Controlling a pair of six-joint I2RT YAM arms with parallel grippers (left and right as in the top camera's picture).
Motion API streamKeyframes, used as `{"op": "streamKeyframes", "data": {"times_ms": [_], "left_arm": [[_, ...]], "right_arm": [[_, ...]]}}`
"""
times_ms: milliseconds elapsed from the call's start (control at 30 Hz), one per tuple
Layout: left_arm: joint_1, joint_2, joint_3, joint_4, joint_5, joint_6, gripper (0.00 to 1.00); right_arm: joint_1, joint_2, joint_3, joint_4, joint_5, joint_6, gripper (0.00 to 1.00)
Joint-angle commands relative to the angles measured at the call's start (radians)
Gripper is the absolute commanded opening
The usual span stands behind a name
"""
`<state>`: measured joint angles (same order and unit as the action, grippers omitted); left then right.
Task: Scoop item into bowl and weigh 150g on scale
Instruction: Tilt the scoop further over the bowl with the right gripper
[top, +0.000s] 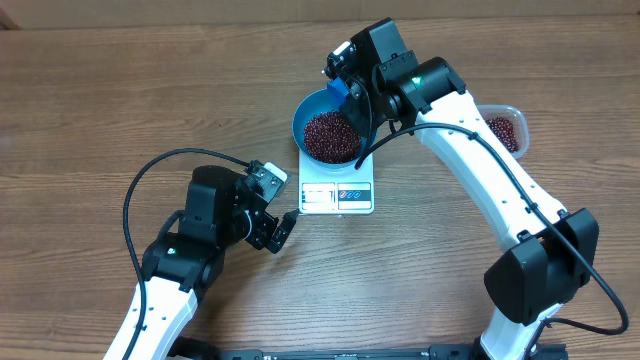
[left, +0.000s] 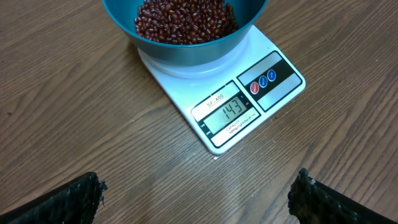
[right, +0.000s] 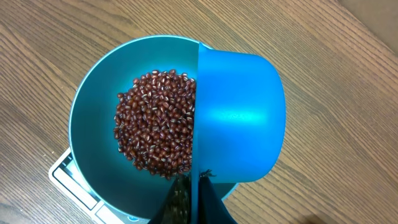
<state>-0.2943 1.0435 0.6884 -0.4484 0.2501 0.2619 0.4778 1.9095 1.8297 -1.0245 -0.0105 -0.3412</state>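
Note:
The blue bowl (top: 305, 112) stands on the white scale (top: 337, 197) with a heap of dark red beans (top: 330, 135) inside. In the left wrist view the scale's display (left: 227, 112) reads 143 below the bowl (left: 186, 53). My right gripper (right: 196, 199) is shut on the handle of a small blue scoop (right: 239, 118). The scoop is tipped on its side over the bowl's right half, next to the beans (right: 155, 124). Its inside is hidden. My left gripper (top: 280, 232) hangs open above the table in front of the scale, nothing between its fingers (left: 74, 199).
A clear plastic tub (top: 505, 128) holding more beans sits to the right of the scale, behind the right arm. Bare wooden table lies to the left and front. The left arm's black cable loops over the table at the left.

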Motion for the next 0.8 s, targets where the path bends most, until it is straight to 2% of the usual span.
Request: {"op": "streamKeyframes", "data": {"times_ms": [0, 767], "left_arm": [[0.003, -0.01, -0.005, 0.0, 0.002, 0.0, 1.0], [0.003, -0.01, -0.005, 0.0, 0.002, 0.0, 1.0]], "right_arm": [[0.001, -0.045, 0.038, 0.002, 0.01, -0.004, 0.04], [0.001, -0.045, 0.038, 0.01, 0.027, -0.012, 0.04]]}}
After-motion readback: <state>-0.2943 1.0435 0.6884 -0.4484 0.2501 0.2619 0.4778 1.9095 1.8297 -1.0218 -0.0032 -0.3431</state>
